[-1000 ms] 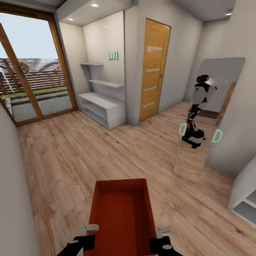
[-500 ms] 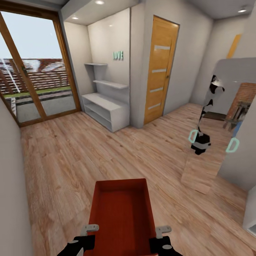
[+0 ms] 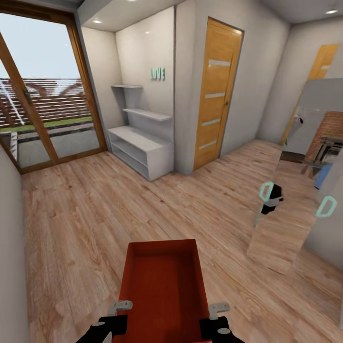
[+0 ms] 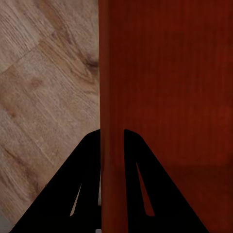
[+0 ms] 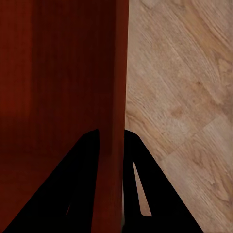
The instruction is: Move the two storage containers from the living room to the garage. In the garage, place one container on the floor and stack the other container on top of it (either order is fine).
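The storage container is carried ahead of the trunk, left end effector and right end effector each clamping a side wall. The view has swung slightly left since earlier; transit continues over wood floor.

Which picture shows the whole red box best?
The head view: the storage container shows its open inside and rim there. Each wrist view shows just one thin wall, pinched by the left gripper or right gripper.
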